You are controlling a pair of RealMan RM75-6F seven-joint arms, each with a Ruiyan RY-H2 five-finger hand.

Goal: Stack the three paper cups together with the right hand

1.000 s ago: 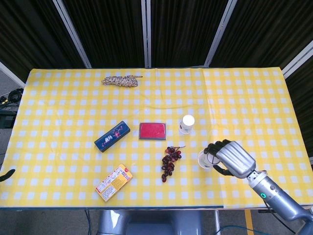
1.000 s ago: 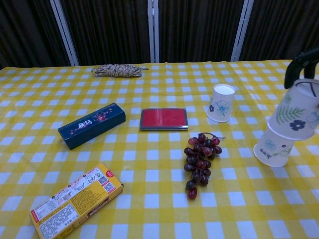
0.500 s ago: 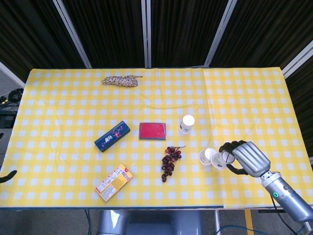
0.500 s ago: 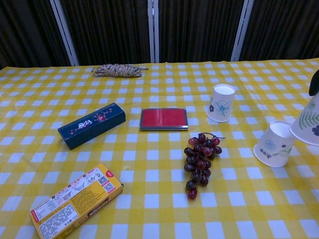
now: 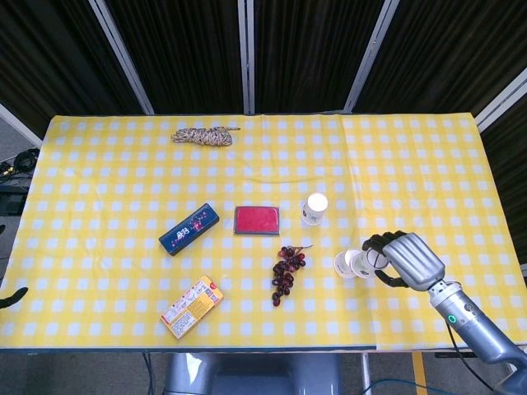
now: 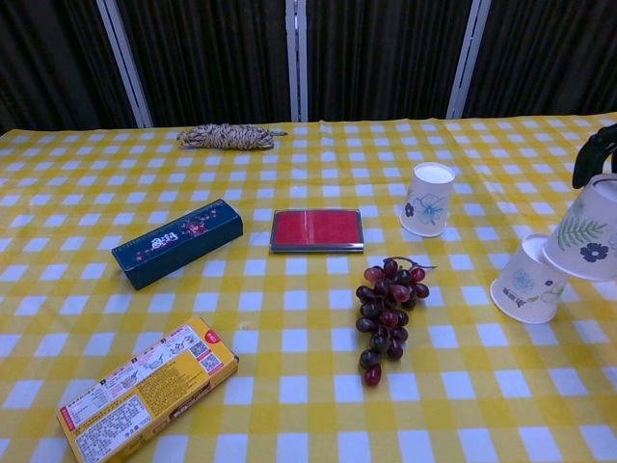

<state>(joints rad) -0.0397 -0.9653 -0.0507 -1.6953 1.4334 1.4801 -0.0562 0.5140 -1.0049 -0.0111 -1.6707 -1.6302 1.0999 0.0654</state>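
One paper cup [image 5: 314,208] [image 6: 427,199] stands upright right of the red case. A second cup [image 5: 345,264] [image 6: 525,280] stands on the cloth near the front right, leaning a little. My right hand [image 5: 405,259] [image 6: 594,154] grips the third cup [image 5: 363,263] [image 6: 585,238], tilted, just right of and slightly above the second cup, its base close to that cup's rim. Whether the two cups touch is unclear. The left hand just shows at the left edge of the head view.
A bunch of dark grapes [image 5: 286,272] [image 6: 388,313] lies left of the cups. A red case [image 5: 257,220], a blue box [image 5: 188,229], a yellow snack box [image 5: 192,306] and a coiled rope [image 5: 202,136] lie further left. The table's right edge [image 5: 502,206] is near.
The right hand, first over the second cup, swung right with the held cup, then came back a little left toward that cup. The other cups have not moved.
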